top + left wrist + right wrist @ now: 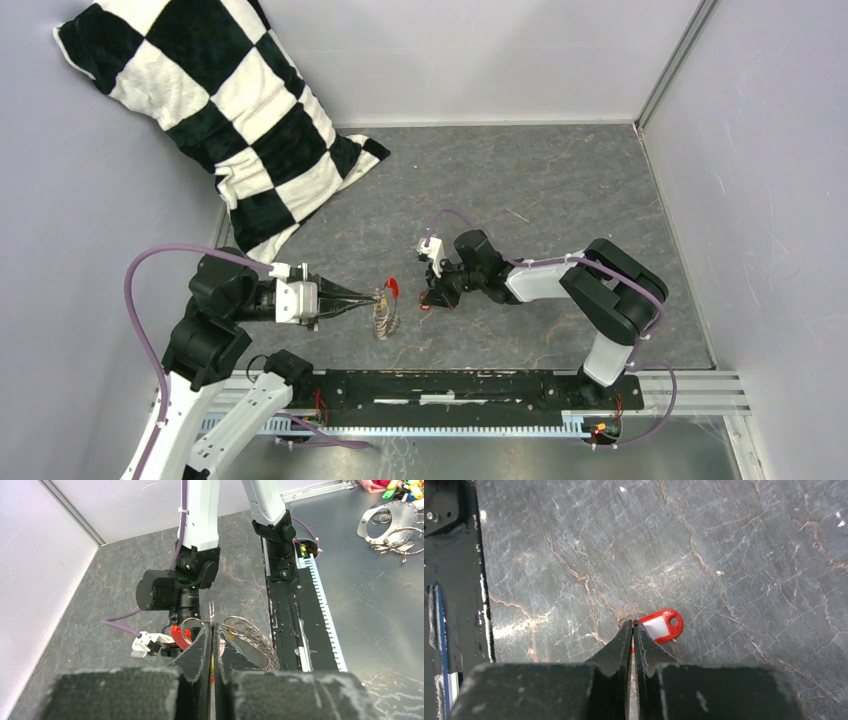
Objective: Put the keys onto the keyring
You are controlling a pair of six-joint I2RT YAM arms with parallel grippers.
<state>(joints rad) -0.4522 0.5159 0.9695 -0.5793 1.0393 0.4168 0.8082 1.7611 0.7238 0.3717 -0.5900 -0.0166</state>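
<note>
Red key (659, 625), white mark up, is at the tips of the right gripper (633, 626), jaws closed, not holding it; can't tell if it touches the grey table. Close by, the left gripper (212, 632) clamps narrow on the keyring (247, 632), coils dangling.

Red key (660, 626) with white label, can't tell if touching the table, grey coiled keyring (384, 316), gripped, dangling
</note>
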